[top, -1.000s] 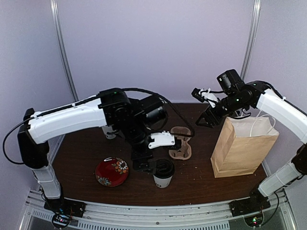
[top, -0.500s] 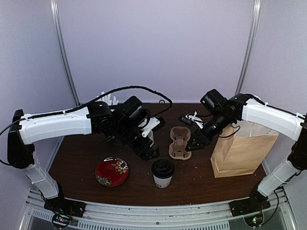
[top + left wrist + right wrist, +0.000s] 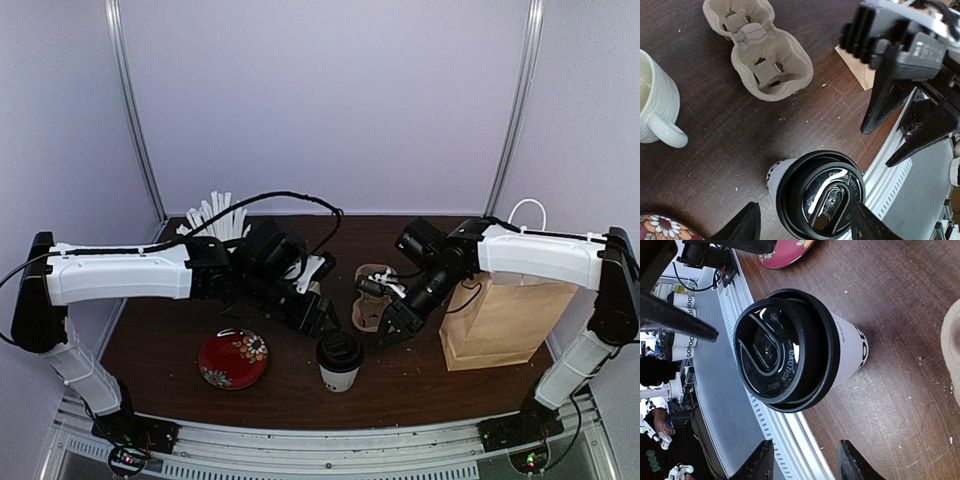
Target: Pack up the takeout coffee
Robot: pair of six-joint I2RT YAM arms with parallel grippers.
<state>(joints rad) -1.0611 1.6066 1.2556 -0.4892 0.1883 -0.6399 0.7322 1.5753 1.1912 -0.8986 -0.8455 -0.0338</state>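
Note:
The takeout coffee (image 3: 340, 362) is a white paper cup with black lettering. Its round black lid (image 3: 340, 349) is on, and it stands upright near the table's front edge. My left gripper (image 3: 316, 320) is open and empty, just behind and left of the cup. In the left wrist view the lid (image 3: 821, 195) shows between and below its fingertips (image 3: 746, 224). My right gripper (image 3: 386, 331) is open and empty, just behind and right of the cup. The right wrist view shows the cup (image 3: 795, 347) from above, ahead of the open jaws.
A brown paper bag (image 3: 505, 318) stands open at the right. A pulp cup carrier (image 3: 759, 54) lies behind the cup. A white ceramic mug (image 3: 655, 107) is at the left and a red flowered plate (image 3: 233, 359) at the front left. A cup of straws (image 3: 214, 217) is at the back left.
My left gripper drew back from the cup's side to just behind it. My right arm swung down and left from above the bag to close by the cup.

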